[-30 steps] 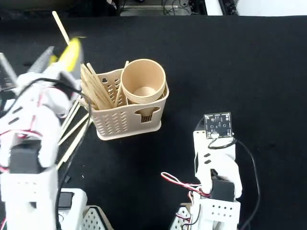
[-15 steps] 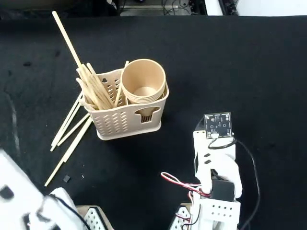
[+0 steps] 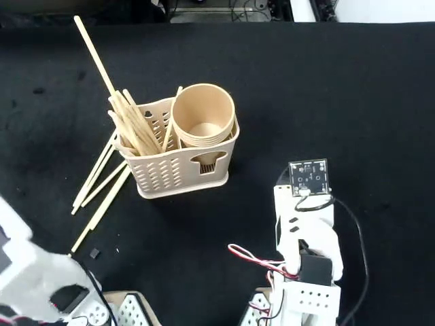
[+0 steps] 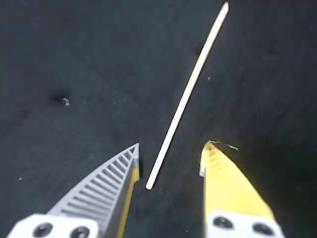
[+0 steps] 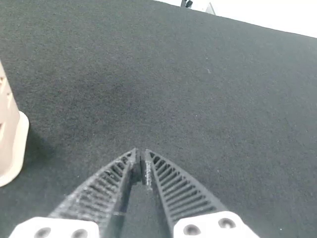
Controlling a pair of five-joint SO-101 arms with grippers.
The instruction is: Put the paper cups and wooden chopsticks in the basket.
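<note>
The beige slotted basket (image 3: 182, 170) stands left of centre on the black table. Stacked paper cups (image 3: 202, 117) sit in its right half, and several wooden chopsticks (image 3: 130, 122) lean out of its left half, one long one slanting far up-left. A few loose chopsticks (image 3: 100, 185) lie on the table against the basket's left side. My left arm (image 3: 34, 282) is at the front-left corner. My left gripper (image 4: 171, 148) is open just above the table, the near end of a loose chopstick (image 4: 188, 94) lying between its fingers. My right gripper (image 5: 141, 156) is shut on nothing, right of the basket (image 5: 7, 144).
My right arm (image 3: 306, 224) rests folded at the front, right of the basket. A small dark scrap (image 3: 94, 253) lies near the loose chopsticks' front end. Black cloth covers the table, and cables run along its far edge.
My left arm has pulled back from the basket's left side to the front-left corner. The chopstick it held up beside the basket now leans in the basket.
</note>
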